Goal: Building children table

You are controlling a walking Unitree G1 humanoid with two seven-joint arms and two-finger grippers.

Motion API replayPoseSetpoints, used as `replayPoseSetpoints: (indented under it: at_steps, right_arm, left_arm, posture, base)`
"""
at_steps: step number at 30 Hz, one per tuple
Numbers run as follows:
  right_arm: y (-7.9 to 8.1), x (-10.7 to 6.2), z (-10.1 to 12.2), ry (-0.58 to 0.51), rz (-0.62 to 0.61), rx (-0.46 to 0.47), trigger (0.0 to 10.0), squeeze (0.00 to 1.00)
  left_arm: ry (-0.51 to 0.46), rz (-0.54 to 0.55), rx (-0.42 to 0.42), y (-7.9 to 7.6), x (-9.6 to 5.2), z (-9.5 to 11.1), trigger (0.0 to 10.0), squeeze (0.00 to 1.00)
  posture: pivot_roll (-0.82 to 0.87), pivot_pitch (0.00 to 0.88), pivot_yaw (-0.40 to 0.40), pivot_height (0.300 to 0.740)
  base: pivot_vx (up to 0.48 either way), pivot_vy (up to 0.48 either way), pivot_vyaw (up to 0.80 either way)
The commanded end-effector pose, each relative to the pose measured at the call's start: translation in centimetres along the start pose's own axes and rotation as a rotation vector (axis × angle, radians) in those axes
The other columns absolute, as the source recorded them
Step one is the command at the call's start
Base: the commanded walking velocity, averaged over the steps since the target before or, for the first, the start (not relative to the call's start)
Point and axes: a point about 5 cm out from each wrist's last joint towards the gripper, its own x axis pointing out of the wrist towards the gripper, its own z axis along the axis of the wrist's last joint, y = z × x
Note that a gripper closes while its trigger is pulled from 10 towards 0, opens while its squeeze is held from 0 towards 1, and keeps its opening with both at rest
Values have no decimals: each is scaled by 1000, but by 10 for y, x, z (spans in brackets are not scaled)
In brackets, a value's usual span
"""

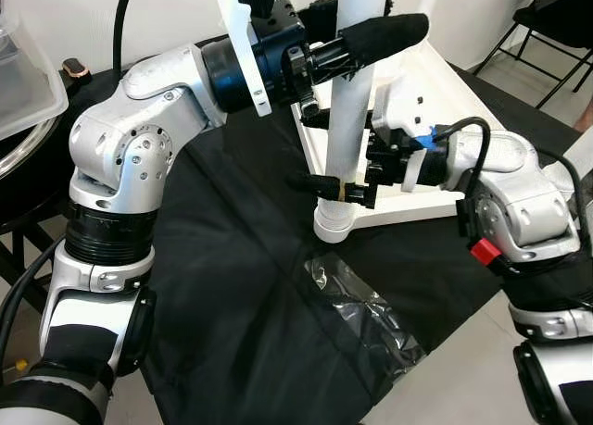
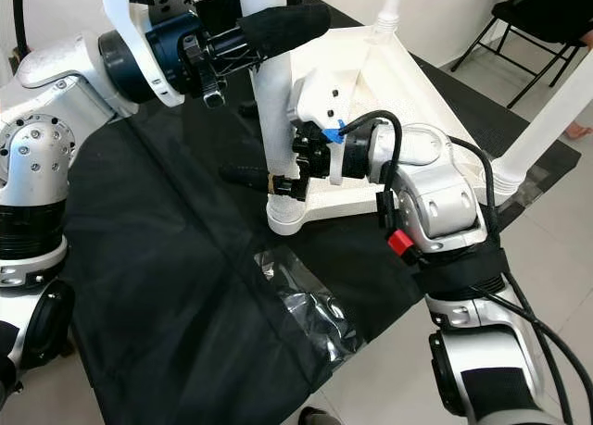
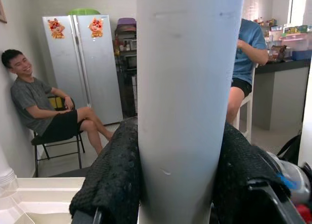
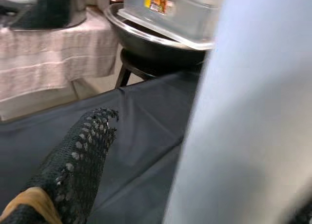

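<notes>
A white children's table (image 1: 460,99) lies upside down on a black cloth (image 1: 241,286). One white table leg (image 1: 353,119) stands upright at its near corner, its wide collar (image 1: 335,223) resting on the tabletop. My left gripper (image 1: 366,34) is shut on the upper part of this leg; in the left wrist view both black fingers (image 3: 112,180) press against the leg (image 3: 187,97). My right gripper (image 1: 324,182) sits low at the leg and is open: one finger (image 4: 73,170) stands apart from the leg (image 4: 248,112), the other is hidden behind it.
Another white leg (image 2: 389,8) stands at the far corner and a third (image 2: 548,119) leans at the right. Crumpled clear plastic (image 1: 363,306) lies on the cloth's near edge. A clear container (image 1: 23,78) sits at the left. Two seated people (image 3: 44,107) are across the room.
</notes>
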Motion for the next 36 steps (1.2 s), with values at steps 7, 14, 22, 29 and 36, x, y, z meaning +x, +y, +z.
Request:
replayPoseSetpoints:
  at_steps: [7,14,22,29,36]
  right_arm:
    - [-8,-10,-7,-9,48,-19,10000,0]
    - [-22,-23,-7,-14,66,-27,10000,0]
    - [-27,-17,0,-91,133,-19,10000,0]
    - [-8,7,-12,-135,291,31,10000,0]
    - [-15,9,-6,-137,359,18,10000,0]
  left_arm:
    - [40,-21,-42,1,-5,-9,235,0]
    - [55,-48,-47,-2,-5,-5,627,0]
    - [83,-89,-57,-7,-15,1,824,0]
    - [97,-108,-66,-11,-13,3,706,0]
    - [90,-158,-68,-33,7,18,627,0]
  posture:
    - [39,240,22,740]
    - [72,267,40,740]
    - [136,315,73,740]
    - [189,346,110,740]
    - [177,348,100,740]
  base:
    - [0,0,0]
    - [0,0,0]
    - [0,0,0]
    - [0,0,0]
    - [0,0,0]
